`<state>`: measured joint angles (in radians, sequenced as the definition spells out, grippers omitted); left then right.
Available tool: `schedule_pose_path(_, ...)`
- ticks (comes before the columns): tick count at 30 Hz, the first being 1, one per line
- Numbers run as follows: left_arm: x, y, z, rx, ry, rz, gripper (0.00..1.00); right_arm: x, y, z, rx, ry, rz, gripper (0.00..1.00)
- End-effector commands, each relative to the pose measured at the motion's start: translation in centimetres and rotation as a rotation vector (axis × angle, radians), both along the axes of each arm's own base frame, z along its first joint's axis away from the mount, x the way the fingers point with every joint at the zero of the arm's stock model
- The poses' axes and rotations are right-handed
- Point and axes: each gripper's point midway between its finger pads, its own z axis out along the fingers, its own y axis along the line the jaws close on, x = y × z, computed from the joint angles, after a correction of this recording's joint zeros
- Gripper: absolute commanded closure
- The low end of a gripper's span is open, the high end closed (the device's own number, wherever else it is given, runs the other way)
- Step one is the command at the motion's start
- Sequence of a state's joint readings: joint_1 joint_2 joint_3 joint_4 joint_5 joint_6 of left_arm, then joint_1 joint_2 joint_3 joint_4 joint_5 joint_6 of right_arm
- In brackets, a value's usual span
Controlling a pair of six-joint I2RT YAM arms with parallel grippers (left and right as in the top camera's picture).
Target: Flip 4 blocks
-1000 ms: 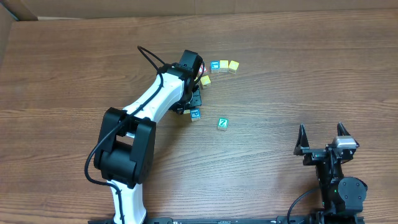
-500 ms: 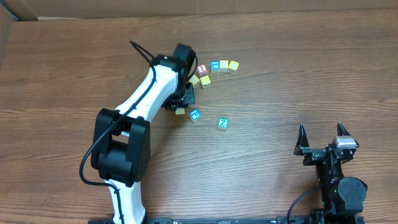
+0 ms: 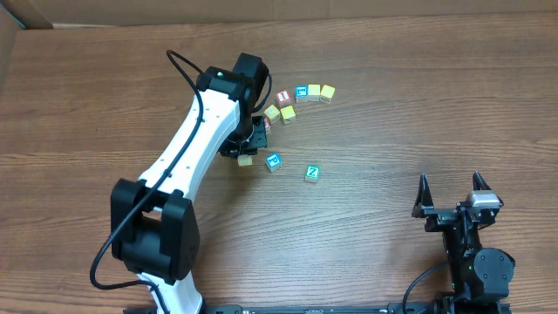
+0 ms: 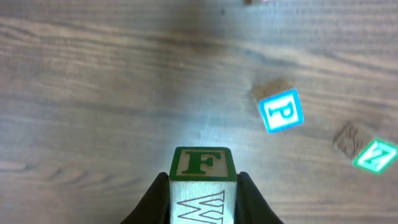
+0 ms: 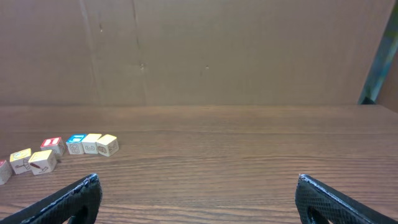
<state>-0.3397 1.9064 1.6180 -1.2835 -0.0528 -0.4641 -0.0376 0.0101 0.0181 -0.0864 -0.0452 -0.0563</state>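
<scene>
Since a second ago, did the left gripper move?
Yes. The left gripper, shut on the F block, has shifted left in the overhead view, away from the blue P block, which stayed put.

The left arm (image 3: 187, 148) has white, tube-shaped links between bulky black joints. A thin black cable (image 3: 180, 68) loops free beside its upper link. The left gripper (image 4: 202, 183) has smooth, glossy black fingers (image 4: 152, 200) with rounded edges. The right arm (image 3: 471, 255) is black all over, with a small silver-grey box (image 3: 482, 199) mounted near its tip. The right gripper (image 5: 198, 186) has two tapering black fingers (image 5: 68, 200) with a finely dimpled surface.
</scene>
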Motion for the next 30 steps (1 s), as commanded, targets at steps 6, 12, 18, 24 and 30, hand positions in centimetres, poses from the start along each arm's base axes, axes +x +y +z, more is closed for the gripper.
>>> schedule_pose_path(6, -2.2, -3.4, 1.2, -0.014, 0.015, -0.075, 0.86, 0.0, 0.1, -0.2, -0.004, -0.003, 0.006, 0.0)
schedule_pose_path(12, -4.0, -5.7, 0.7, -0.002, 0.031, -0.086, 0.85, 0.0, 0.1, -0.2, -0.004, -0.003, 0.006, 0.0)
schedule_pose_path(18, -5.4, -6.7, -1.3, 0.045, 0.027, -0.09, 0.86, 0.0, 0.1, -0.2, -0.004, -0.003, 0.006, 0.0)
schedule_pose_path(24, -5.9, -6.9, -4.6, 0.043, 0.013, -0.099, 0.86, 0.0, 0.1, -0.2, -0.004, -0.003, 0.006, 0.0)
schedule_pose_path(30, -5.7, -6.7, -7.0, 0.033, -0.019, -0.094, 0.86, 0.0, 0.1, -0.2, -0.004, -0.003, 0.006, 0.0)
